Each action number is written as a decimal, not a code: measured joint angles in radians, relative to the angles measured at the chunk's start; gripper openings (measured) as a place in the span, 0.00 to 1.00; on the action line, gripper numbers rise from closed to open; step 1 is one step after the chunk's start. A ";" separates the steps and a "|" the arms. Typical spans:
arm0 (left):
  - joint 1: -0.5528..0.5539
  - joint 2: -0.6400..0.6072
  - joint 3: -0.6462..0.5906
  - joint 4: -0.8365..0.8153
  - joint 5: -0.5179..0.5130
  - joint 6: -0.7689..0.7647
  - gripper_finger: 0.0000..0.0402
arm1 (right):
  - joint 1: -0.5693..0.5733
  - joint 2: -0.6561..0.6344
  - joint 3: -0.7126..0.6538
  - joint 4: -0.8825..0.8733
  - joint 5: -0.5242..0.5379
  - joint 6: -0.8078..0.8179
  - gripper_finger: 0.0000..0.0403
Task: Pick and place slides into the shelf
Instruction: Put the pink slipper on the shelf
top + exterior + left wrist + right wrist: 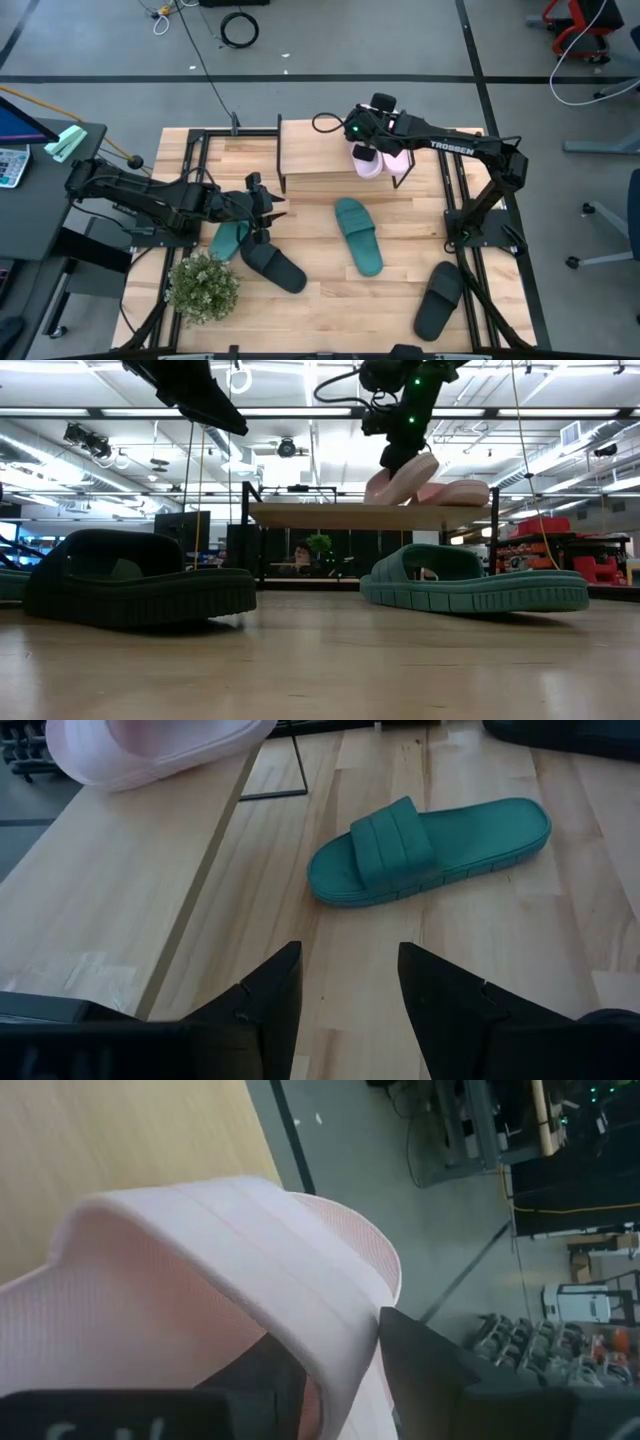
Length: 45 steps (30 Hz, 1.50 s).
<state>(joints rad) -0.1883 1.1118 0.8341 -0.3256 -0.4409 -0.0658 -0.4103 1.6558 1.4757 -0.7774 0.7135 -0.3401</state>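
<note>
My right gripper is over the shelf, shut on a pale pink slide. The second pink slide lies flat on the plank beside it. My left gripper is open and hovers above the table's left part, over a teal slide and a black slide that lie on the tabletop. Another teal slide lies sole down at the table's middle. A second black slide lies near the right front corner. My right gripper holds the pink slide by its broad strap. One finger is inside under the strap and the other finger is outside it. The fingers come from above. The slide sits tilted, its lower end on the shelf plank.
A small potted plant stands at the table's near left corner. The shelf's black wire legs stand on the far part of the tabletop. Bare wood shows between the middle teal slide and the right black slide.
</note>
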 joint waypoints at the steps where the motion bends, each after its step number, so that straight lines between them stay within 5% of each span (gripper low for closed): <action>1: 0.000 0.000 0.000 0.000 0.000 0.000 0.43 | 0.000 0.000 0.000 0.007 0.000 0.000 0.33; 20: 0.000 0.000 0.000 -0.001 0.000 -0.001 0.43 | 0.000 0.000 0.000 0.035 -0.018 0.175 0.27; 26: 0.000 0.000 0.000 -0.001 0.000 -0.002 0.43 | -0.015 -0.002 0.000 -0.028 -0.140 0.239 0.28; 31: 0.000 0.000 0.000 -0.001 0.000 -0.002 0.43 | -0.014 -0.002 0.000 -0.037 -0.092 0.227 0.30; 45: 0.000 0.000 0.000 -0.001 0.000 -0.011 0.43 | -0.019 -0.004 0.000 -0.109 -0.173 0.271 0.44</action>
<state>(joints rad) -0.1883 1.1115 0.8341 -0.3267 -0.4408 -0.0770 -0.4294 1.6518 1.4757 -0.8860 0.5404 -0.0691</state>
